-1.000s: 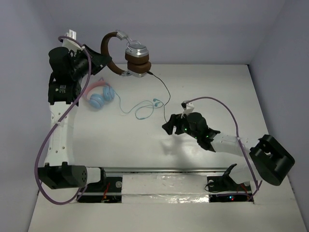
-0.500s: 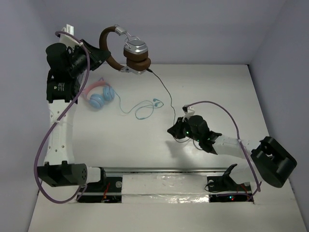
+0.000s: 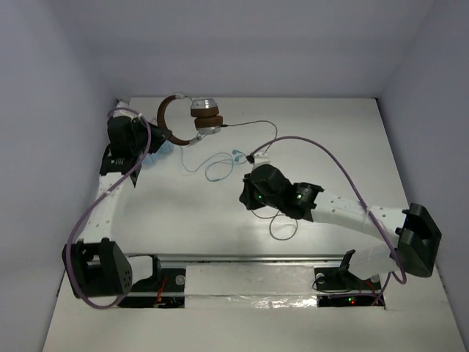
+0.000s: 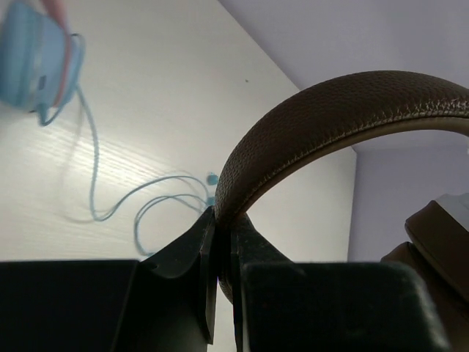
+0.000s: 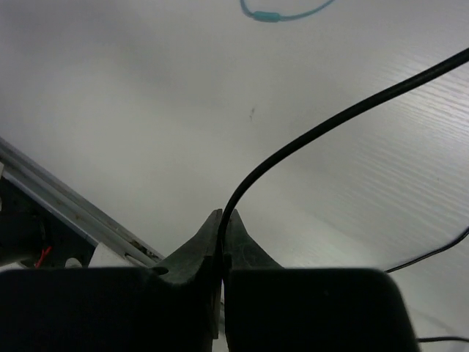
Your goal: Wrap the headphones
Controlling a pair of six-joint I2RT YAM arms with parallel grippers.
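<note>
The headphones (image 3: pixel 196 117), with brown headband, brown pads and silver cups, are held at the back left well above the table. My left gripper (image 3: pixel 157 136) is shut on the headband (image 4: pixel 322 110), which is pinched between its fingers (image 4: pixel 192 253). The thin black cable (image 3: pixel 256 125) runs right from the ear cup, curves down to my right gripper (image 3: pixel 253 196) and ends in a loose loop (image 3: pixel 282 227) near the front. The right gripper (image 5: pixel 222 227) is shut on the cable (image 5: pixel 330 121), which rises from between its fingertips.
Thin teal earbuds (image 3: pixel 216 170) lie coiled between the two grippers and show in both wrist views (image 4: pixel 146 213) (image 5: pixel 267 15). The pink-and-blue headphones (image 4: pixel 33 55) lie under the left gripper, mostly hidden by the arm in the top view. Walls close in at the back and both sides.
The left arm has brought the headphones down from high in the air but still holds them well above the table. The right gripper has shut on the cable and shifted left.
</note>
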